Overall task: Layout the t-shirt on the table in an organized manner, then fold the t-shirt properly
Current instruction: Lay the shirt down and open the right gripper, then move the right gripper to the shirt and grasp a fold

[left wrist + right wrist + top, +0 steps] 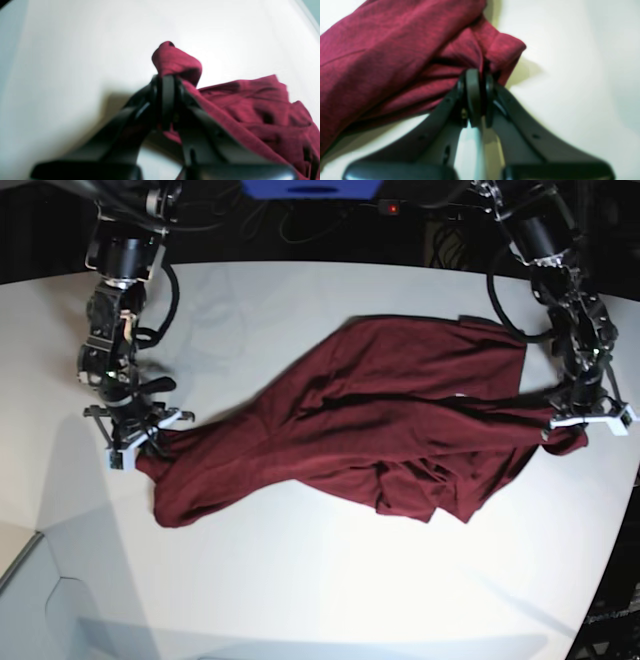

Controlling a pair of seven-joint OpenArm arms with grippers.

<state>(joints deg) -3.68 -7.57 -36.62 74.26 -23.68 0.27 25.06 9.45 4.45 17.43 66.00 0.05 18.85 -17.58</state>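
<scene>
The dark maroon t-shirt (370,420) lies wrinkled and stretched across the white table (300,580), reaching from left to right in the base view. At its right end my left gripper (570,430) is shut on a bunched corner of the cloth (175,60). At its left end my right gripper (150,445) is shut on another pinched fold (505,50). In both wrist views the black jaws are pressed together with fabric poking out past the tips. The shirt (262,110) trails off to the right of the left gripper (167,80), and to the left of the right gripper (477,75).
The table's curved edge (615,530) runs close by the left gripper on the right. A blue object (310,188) and cables sit behind the far edge. The table's front left corner (40,540) drops off below the right gripper.
</scene>
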